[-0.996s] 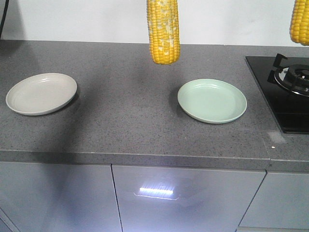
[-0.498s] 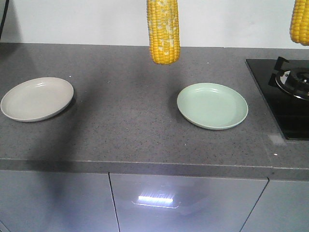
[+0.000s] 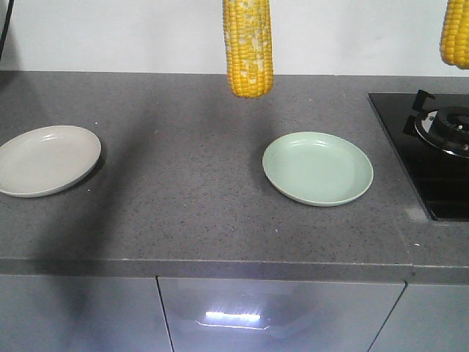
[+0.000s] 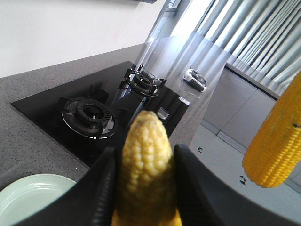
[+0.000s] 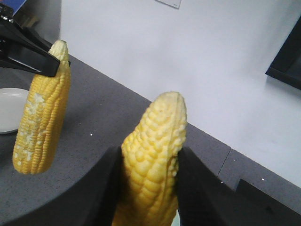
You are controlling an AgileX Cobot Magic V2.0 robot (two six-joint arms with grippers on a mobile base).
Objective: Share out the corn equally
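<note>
Clamping the tapered end of the patchy corn cob (image 3: 248,48), the left gripper (image 4: 146,151) has both fingers pressed to its sides; the cob hangs thick end down, clear of the bench (image 3: 190,198). The right gripper (image 5: 149,153) pinches a plain yellow cob (image 3: 454,33) the same way, up by the bench's right end near the hob (image 3: 429,180). Below them a green plate (image 3: 317,168) lies right of the bench's middle and a beige plate (image 3: 44,159) at its left edge. The bench is speckled grey stone, with a white wall (image 3: 132,33) behind and glossy grey cabinet doors (image 3: 278,315) beneath.
</note>
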